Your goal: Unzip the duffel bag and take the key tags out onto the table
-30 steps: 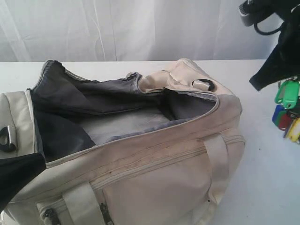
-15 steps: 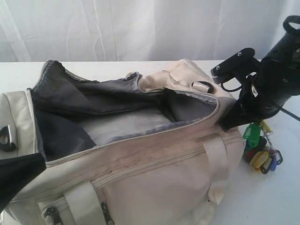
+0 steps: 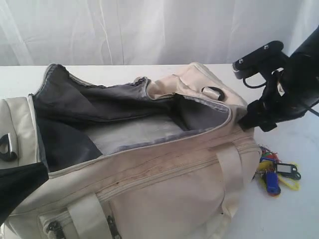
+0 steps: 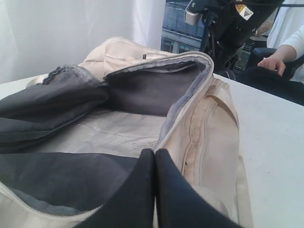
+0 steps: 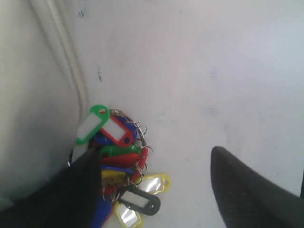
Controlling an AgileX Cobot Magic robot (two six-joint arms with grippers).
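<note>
The cream duffel bag (image 3: 164, 169) lies unzipped on the white table (image 3: 294, 214), its grey lining showing. The key tags (image 3: 276, 174), a bright red, blue, yellow and green bunch, rest on the table just off the bag's right end. Above them hovers my right gripper (image 3: 259, 122), open and apart from them. The right wrist view shows the key tags (image 5: 118, 142) beside the bag's wall (image 5: 33, 95), with my right gripper (image 5: 154, 152) wide open and empty. Over the bag's (image 4: 209, 123) opening, my left gripper (image 4: 155, 151) is shut on the bag's fabric; it sits at the lower left (image 3: 45, 174).
A white curtain (image 3: 124, 30) hangs behind the table. A dark metal ring (image 3: 6, 147) sits on the bag's left end and a clip (image 3: 215, 91) on its far right end. A person's hand (image 4: 273, 61) shows beyond the table in the left wrist view.
My right gripper carried the key tags down beside the bag's right end, let them go onto the table and is now open. The left gripper has not moved.
</note>
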